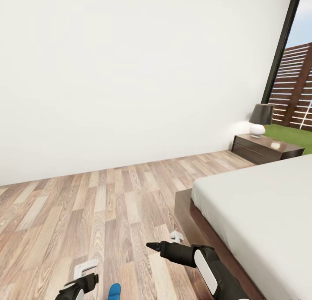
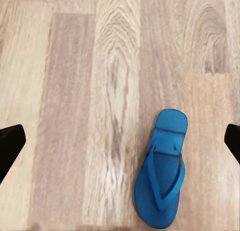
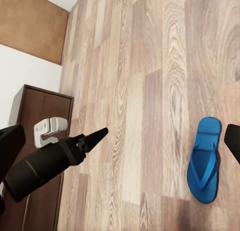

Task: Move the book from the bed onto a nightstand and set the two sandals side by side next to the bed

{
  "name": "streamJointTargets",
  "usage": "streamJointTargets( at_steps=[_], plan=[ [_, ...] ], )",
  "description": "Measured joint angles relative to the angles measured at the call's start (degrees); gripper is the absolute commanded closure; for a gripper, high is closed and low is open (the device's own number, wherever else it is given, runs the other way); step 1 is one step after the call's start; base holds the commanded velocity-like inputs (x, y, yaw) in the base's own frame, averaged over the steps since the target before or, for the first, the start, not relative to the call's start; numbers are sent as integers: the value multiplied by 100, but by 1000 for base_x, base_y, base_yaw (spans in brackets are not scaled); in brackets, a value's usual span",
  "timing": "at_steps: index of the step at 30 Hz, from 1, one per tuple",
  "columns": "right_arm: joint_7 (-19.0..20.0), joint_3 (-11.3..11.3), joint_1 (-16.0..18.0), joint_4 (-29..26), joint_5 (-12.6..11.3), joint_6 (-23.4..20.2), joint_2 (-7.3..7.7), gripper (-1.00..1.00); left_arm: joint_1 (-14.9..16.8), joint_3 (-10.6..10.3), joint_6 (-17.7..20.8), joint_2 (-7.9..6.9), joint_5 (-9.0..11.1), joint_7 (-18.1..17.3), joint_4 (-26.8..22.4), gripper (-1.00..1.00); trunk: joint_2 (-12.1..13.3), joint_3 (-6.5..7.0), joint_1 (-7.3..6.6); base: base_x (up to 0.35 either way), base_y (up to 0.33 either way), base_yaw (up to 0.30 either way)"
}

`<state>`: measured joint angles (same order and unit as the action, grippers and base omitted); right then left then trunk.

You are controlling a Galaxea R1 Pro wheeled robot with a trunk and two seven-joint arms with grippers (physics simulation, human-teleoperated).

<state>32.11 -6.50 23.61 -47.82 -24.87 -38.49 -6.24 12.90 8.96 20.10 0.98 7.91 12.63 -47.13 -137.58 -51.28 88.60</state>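
One bright blue sandal [image 2: 161, 171] lies flat on the wood-plank floor, apart from the bed; its tip shows at the head view's lower edge [image 1: 114, 291]. My left gripper [image 2: 120, 141] hangs open above the floor beside it, and shows low in the head view [image 1: 80, 285]. My right gripper [image 3: 120, 141] is open too, and the same sandal [image 3: 205, 161] lies below it. The right arm [image 1: 190, 254] reaches over the floor by the bed's dark frame [image 1: 190, 217]. The grey mattress [image 1: 260, 209] is bare where it shows. A nightstand [image 1: 264, 149] stands beyond the bed. The book and the other sandal are out of view.
A lamp [image 1: 260, 118] with a dark shade and a small white object [image 1: 275, 145] sit on the nightstand. A white wall [image 1: 130, 75] runs behind, with the dark-framed window [image 1: 284, 44] at the right. Open plank floor [image 1: 95, 204] stretches left of the bed.
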Motion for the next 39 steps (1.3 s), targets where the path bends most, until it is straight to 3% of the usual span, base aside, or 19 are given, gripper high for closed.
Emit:
streamJointTargets(
  at_steps=[5,11,14,31,39],
  plan=[
    [-1,0,0,2,0,0,0,-100,0,-34,-92,10,14,-1,16,-100,-201,-90,110,0,0,0],
    [1,1,0,0,0,0,-5,-100,0,-88,-115,20,-6,-774,29,-100,-441,-198,242,0,0,0],
    [1,0,0,1,0,0,-8,-100,0,-93,-117,21,-14,-879,30,-100,-562,-251,308,0,0,0],
    [1,1,0,1,0,0,-17,-100,1,-98,-118,28,-17,-968,30,-100,-585,-628,352,0,0,0],
    [1,-1,0,-3,0,-1,-18,-100,0,-128,-133,20,-16,-1208,30,-100,-596,-806,373,0,0,0]
  ],
)
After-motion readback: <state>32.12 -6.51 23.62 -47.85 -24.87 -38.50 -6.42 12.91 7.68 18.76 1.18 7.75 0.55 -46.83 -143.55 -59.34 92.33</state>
